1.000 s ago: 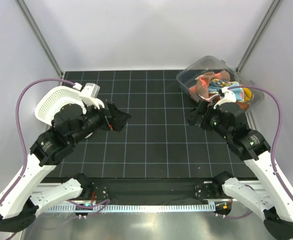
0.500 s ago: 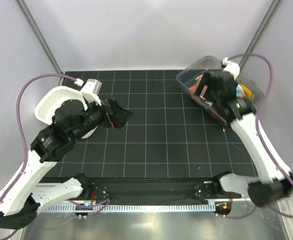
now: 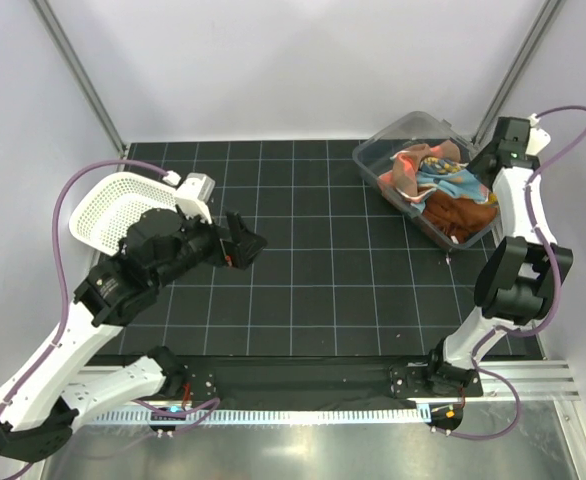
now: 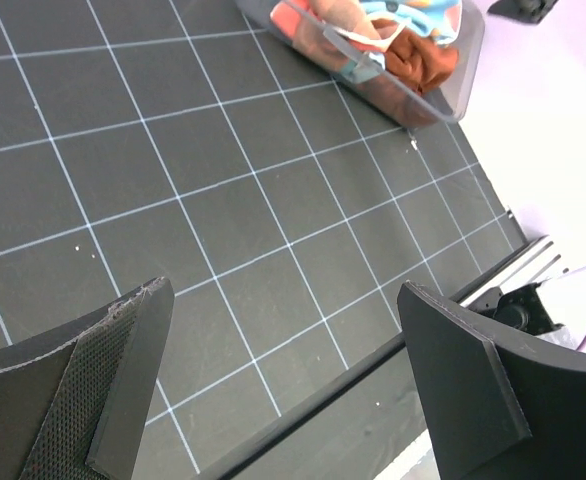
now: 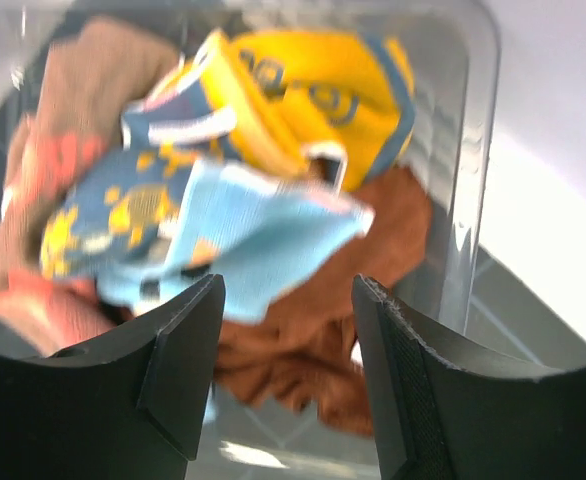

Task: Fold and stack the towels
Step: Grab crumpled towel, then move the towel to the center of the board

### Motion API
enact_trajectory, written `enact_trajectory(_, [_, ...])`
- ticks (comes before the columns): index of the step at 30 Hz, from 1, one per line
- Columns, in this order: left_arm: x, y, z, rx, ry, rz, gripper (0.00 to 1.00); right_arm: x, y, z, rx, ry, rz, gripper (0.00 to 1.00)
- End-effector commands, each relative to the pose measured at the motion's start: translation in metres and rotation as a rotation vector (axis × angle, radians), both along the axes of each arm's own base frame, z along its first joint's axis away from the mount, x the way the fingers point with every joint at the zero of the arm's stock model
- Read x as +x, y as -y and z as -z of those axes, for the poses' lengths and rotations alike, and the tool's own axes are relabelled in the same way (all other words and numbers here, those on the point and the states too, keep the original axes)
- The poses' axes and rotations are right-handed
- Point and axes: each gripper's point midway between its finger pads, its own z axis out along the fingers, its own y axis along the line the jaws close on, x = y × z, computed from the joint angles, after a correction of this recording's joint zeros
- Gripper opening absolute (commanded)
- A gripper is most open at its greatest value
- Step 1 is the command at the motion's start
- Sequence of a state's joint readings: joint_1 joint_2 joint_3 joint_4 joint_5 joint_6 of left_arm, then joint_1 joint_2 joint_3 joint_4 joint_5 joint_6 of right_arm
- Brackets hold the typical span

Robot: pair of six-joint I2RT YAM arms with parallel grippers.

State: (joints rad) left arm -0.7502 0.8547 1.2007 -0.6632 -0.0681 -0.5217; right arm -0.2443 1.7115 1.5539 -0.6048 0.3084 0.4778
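Where pale walls [image 3: 303, 60] rise, gridded mat [image 3: 313, 290], towels [image 3: 443, 185]

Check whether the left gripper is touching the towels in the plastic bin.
Apart. The top view shows the left gripper over the mat, far from the towels in the bin.

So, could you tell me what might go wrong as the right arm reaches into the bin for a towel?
The towels lie in a tangled heap, with the light blue towel draped over the rust-brown towel. The right gripper, jaws apart above them, may well pull up more than one. One finger also hangs close to the wall of the clear bin; it might catch the wall and drag the bin.
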Motion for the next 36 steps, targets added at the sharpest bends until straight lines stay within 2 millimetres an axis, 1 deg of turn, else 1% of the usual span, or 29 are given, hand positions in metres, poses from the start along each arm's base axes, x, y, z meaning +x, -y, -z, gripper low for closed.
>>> enact_trajectory(1, [0.003, 0.008, -0.006, -0.029, 0.015, 0.018, 1.00, 0.030, 0.011, -0.037, 0.012, 0.166, -0.017, 0.63])
enact_trajectory(2, [0.005, 0.010, -0.003, -0.021, 0.008, 0.020, 0.99, 0.035, 0.013, -0.038, 0.016, 0.175, -0.020, 0.65])
enact_trajectory(3, [0.006, 0.010, -0.002, -0.021, 0.009, 0.017, 1.00, 0.041, 0.015, -0.024, 0.028, 0.153, -0.026, 0.67])
enact_trajectory(4, [0.008, 0.011, 0.001, -0.015, 0.005, 0.016, 0.99, 0.044, 0.018, -0.020, 0.033, 0.152, -0.028, 0.70])
enact_trajectory(5, [0.009, 0.013, 0.004, -0.010, 0.001, 0.016, 1.00, 0.050, 0.019, -0.019, 0.037, 0.158, -0.035, 0.71])
enact_trajectory(7, [0.012, 0.015, 0.006, -0.008, -0.001, 0.015, 1.00, 0.061, 0.020, -0.006, 0.065, 0.152, -0.063, 0.72])
enact_trajectory(9, [0.013, 0.018, 0.008, -0.009, -0.007, 0.024, 0.99, 0.070, 0.016, -0.006, 0.099, 0.179, -0.094, 0.72])
enact_trajectory(10, [0.014, 0.019, 0.009, -0.006, -0.008, 0.025, 0.99, 0.073, 0.016, 0.003, 0.111, 0.167, -0.092, 0.72])
enact_trajectory(12, [0.015, 0.020, 0.010, -0.001, -0.010, 0.026, 1.00, 0.074, 0.015, 0.008, 0.132, 0.159, -0.083, 0.71])
enact_trajectory(13, [0.016, 0.020, 0.011, 0.004, -0.010, 0.025, 1.00, 0.073, 0.015, 0.013, 0.140, 0.149, -0.079, 0.68])
enact_trajectory(14, [0.017, 0.020, 0.011, 0.005, -0.010, 0.022, 1.00, 0.073, 0.015, 0.014, 0.142, 0.147, -0.073, 0.62])
enact_trajectory(15, [0.017, 0.020, 0.011, 0.007, -0.007, 0.022, 1.00, 0.071, 0.015, 0.015, 0.141, 0.141, -0.069, 0.48])
enact_trajectory(16, [0.017, 0.021, 0.010, 0.005, -0.007, 0.023, 0.99, 0.070, 0.018, 0.013, 0.129, 0.136, -0.058, 0.40])
enact_trajectory(17, [0.017, 0.021, 0.008, 0.004, -0.004, 0.028, 1.00, 0.068, 0.019, 0.003, 0.118, 0.138, -0.057, 0.31])
enact_trajectory(18, [0.016, 0.021, 0.005, 0.000, -0.001, 0.030, 1.00, 0.067, 0.020, -0.005, 0.104, 0.138, -0.058, 0.12])
enact_trajectory(19, [0.015, 0.021, 0.004, -0.002, -0.001, 0.031, 0.99, 0.068, 0.022, -0.026, 0.087, 0.169, -0.059, 0.01])
enact_trajectory(21, [0.014, 0.020, 0.003, -0.005, 0.000, 0.030, 1.00, 0.062, 0.016, -0.055, 0.080, 0.196, -0.080, 0.01])
enact_trajectory(23, [0.014, 0.019, 0.001, -0.013, 0.002, 0.025, 1.00, 0.056, 0.007, -0.099, 0.056, 0.257, -0.111, 0.01])
enact_trajectory(25, [0.013, 0.019, -0.001, -0.020, 0.008, 0.030, 1.00, 0.052, -0.009, -0.136, 0.044, 0.320, -0.174, 0.01])
enact_trajectory(26, [0.013, 0.019, -0.003, -0.021, 0.014, 0.028, 1.00, 0.044, -0.016, -0.162, 0.031, 0.371, -0.196, 0.01])
enact_trajectory(27, [0.014, 0.018, -0.004, -0.018, 0.020, 0.025, 0.99, 0.039, -0.021, -0.179, 0.031, 0.409, -0.212, 0.01])
enact_trajectory(28, [0.015, 0.015, -0.010, -0.020, 0.034, 0.013, 1.00, 0.033, -0.026, -0.203, 0.021, 0.460, -0.225, 0.01])
enact_trajectory(29, [0.019, 0.009, -0.010, 0.004, 0.042, -0.020, 1.00, 0.028, -0.043, -0.221, 0.055, 0.508, -0.298, 0.01])
enact_trajectory(30, [0.022, 0.005, -0.013, 0.013, 0.050, -0.045, 1.00, 0.017, -0.057, -0.247, 0.065, 0.570, -0.344, 0.01])
enact_trajectory(31, [0.024, 0.001, -0.025, 0.011, 0.071, -0.067, 1.00, 0.009, -0.069, -0.269, 0.087, 0.627, -0.384, 0.01])
enact_trajectory(32, [0.030, -0.005, -0.022, 0.046, 0.070, -0.104, 1.00, 0.002, -0.090, -0.286, 0.131, 0.683, -0.471, 0.01])
enact_trajectory(34, [0.034, -0.010, -0.029, 0.059, 0.083, -0.133, 1.00, -0.023, -0.122, -0.319, 0.205, 0.778, -0.553, 0.01])
enact_trajectory(35, [0.035, -0.012, -0.036, 0.056, 0.093, -0.143, 0.99, -0.034, -0.145, -0.332, 0.236, 0.816, -0.627, 0.01])
enact_trajectory(36, [0.037, -0.010, -0.037, 0.065, 0.096, -0.139, 1.00, -0.044, -0.165, -0.337, 0.272, 0.831, -0.685, 0.01])
